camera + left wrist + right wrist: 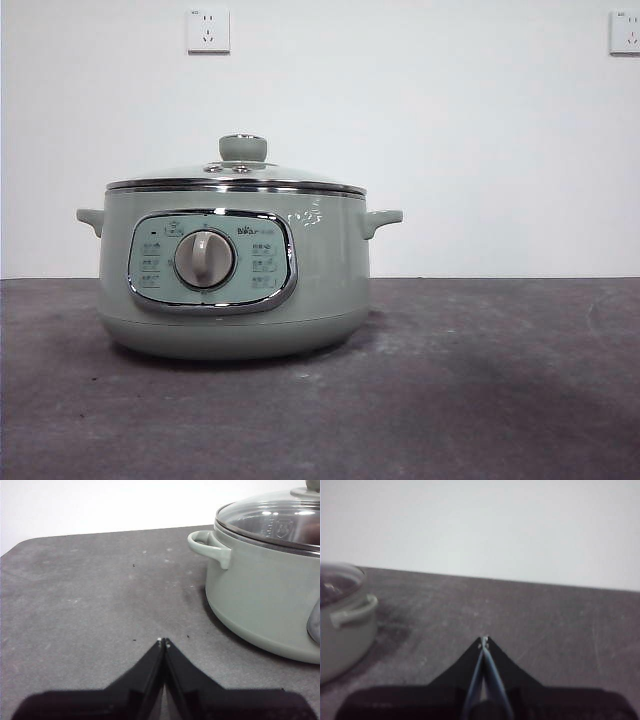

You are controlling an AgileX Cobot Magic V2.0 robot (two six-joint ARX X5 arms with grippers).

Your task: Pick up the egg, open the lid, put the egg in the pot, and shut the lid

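The sage-green pot [235, 270] stands on the dark table left of the middle, its control panel and dial facing the front camera. The lid [238, 178] sits closed on it, with its round knob [243, 148] on top. The pot [265, 595] and the lid [272, 522] also show in the left wrist view, and the pot's side handle [350, 611] shows in the right wrist view. My left gripper [163, 641] is shut and empty above bare table beside the pot. My right gripper [483, 640] is shut and empty, further from the pot. The egg is not in view.
The dark grey table [480, 380] stretches to the right of the pot and in front of it. A white wall with two sockets [208, 30] stands behind the table. Neither arm shows in the front view.
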